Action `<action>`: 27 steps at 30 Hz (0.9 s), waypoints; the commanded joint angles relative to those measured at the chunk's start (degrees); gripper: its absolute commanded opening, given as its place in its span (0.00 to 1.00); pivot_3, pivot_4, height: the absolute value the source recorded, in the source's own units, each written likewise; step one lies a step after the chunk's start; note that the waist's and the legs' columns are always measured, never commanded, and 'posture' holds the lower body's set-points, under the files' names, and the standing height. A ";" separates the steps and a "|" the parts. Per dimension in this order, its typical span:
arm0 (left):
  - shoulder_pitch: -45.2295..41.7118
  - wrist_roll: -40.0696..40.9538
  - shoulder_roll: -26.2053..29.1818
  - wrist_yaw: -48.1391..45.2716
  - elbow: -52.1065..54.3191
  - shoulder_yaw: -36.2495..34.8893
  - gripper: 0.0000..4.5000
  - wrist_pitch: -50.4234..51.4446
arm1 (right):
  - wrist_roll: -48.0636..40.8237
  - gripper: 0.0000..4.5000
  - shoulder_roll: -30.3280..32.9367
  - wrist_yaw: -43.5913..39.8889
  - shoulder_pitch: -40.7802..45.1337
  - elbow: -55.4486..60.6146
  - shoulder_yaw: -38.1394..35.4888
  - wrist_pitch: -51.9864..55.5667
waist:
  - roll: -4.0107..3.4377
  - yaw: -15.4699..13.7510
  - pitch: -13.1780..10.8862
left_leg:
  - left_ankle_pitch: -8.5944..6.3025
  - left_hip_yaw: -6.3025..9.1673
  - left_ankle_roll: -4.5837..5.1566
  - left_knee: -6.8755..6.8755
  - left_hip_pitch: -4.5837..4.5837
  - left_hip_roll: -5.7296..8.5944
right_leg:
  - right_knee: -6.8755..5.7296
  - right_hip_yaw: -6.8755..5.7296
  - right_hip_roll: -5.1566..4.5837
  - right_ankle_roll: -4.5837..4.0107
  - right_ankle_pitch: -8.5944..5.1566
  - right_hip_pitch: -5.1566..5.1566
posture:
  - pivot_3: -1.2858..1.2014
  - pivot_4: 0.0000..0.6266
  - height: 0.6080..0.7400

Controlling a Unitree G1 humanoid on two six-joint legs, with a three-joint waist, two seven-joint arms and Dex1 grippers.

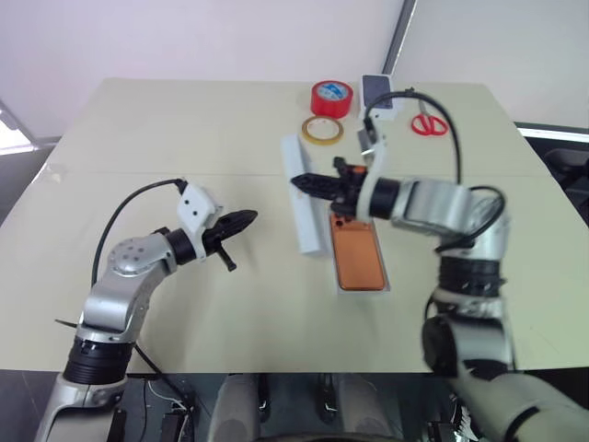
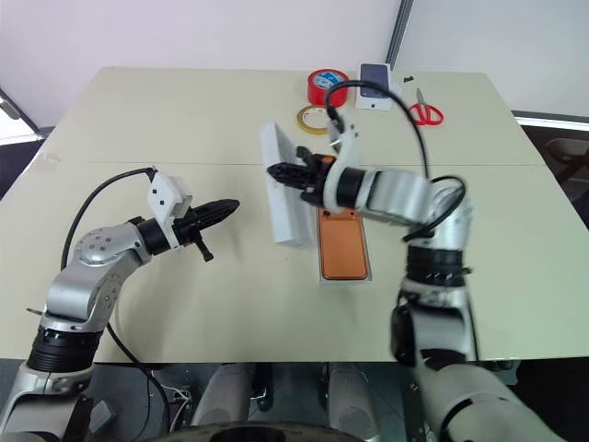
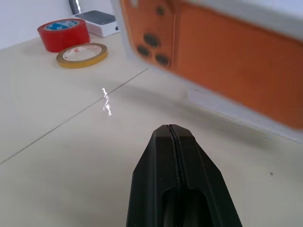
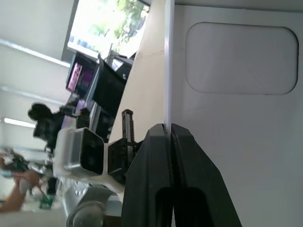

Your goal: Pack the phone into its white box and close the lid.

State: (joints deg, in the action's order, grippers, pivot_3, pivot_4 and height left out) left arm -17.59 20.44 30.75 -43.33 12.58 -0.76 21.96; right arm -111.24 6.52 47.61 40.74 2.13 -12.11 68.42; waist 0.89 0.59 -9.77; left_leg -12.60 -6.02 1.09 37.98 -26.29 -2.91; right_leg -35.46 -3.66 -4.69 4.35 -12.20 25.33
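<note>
From the head views, the table (image 1: 138,138) has wide free surface on its left half and in front, while the small things stay near the far edge: two tape rolls, red (image 1: 331,98) and yellow (image 1: 322,130), one scissors (image 1: 429,124) and one small box (image 1: 377,90). The phone (image 1: 357,256) lies in the white box (image 1: 385,276), camera block partly hidden by the right gripper (image 1: 299,182), which is clenched on the edge of the white lid (image 1: 308,207). The left gripper (image 1: 248,218) is clenched, empty, above bare table. In the left wrist view, the phone (image 3: 227,71) picture on the lid is cut off by the frame. In the right wrist view, the inside of the lid shows one recess.
</note>
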 commanded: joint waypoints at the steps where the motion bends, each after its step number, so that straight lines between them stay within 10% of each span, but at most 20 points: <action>1: -0.61 -0.42 -0.59 0.21 1.82 1.15 0.00 -0.70 | -1.76 0.01 -1.77 7.39 -4.94 4.24 -0.01 -2.97 | -0.01 0.00 0.00 | 0.00 -0.01 0.00 0.00 0.00 0.01 | 0.01 0.01 -0.01 0.00 0.00 0.00 | 0.52 0.24 1.00; 7: -0.78 -0.74 -2.31 -0.25 3.25 5.16 0.00 0.55 | -1.76 0.06 0.70 9.45 -7.52 2.65 -2.13 -2.28 | -0.08 0.21 0.03 | 0.00 -0.03 0.00 0.01 0.06 0.01 | 0.04 0.05 -0.01 -0.02 -0.01 -0.03 | 0.52 0.24 1.00; 16: -3.51 -0.42 -5.87 -2.08 1.78 10.66 0.00 2.15 | -1.76 0.98 15.14 2.10 -1.85 -1.25 -3.10 1.68 | -0.18 0.08 -0.01 | 0.00 -0.05 0.00 0.01 0.02 0.03 | 0.07 0.08 -0.02 -0.17 -0.10 0.00 | 0.52 0.24 1.00; 24: -8.17 -4.43 -11.32 -2.33 -3.44 18.35 0.00 2.35 | 17.05 0.98 39.36 -21.99 2.78 0.30 4.81 9.95 | -0.26 0.13 -0.03 | -0.03 -0.02 0.05 0.00 0.00 0.06 | 0.16 0.09 0.02 -0.19 -0.14 0.00 | 0.52 0.24 1.00; 27: -9.64 -5.18 -13.58 -1.94 -4.97 19.67 0.00 2.46 | 28.48 0.78 43.55 -33.01 2.51 3.87 8.75 8.71 | -0.30 0.13 -0.03 | -0.03 -0.07 0.05 0.01 0.00 0.05 | 0.11 0.12 0.07 -0.18 -0.12 0.07 | 0.52 0.24 1.00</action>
State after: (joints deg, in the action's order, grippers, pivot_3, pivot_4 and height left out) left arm -25.99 15.66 17.71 -45.56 7.37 18.67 24.59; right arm -88.18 47.99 20.57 42.51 2.43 -4.57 78.16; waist 0.59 0.72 -9.81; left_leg -12.63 -6.08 1.15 37.99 -26.29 -2.84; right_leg -35.36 -3.54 -4.61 4.17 -12.32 25.41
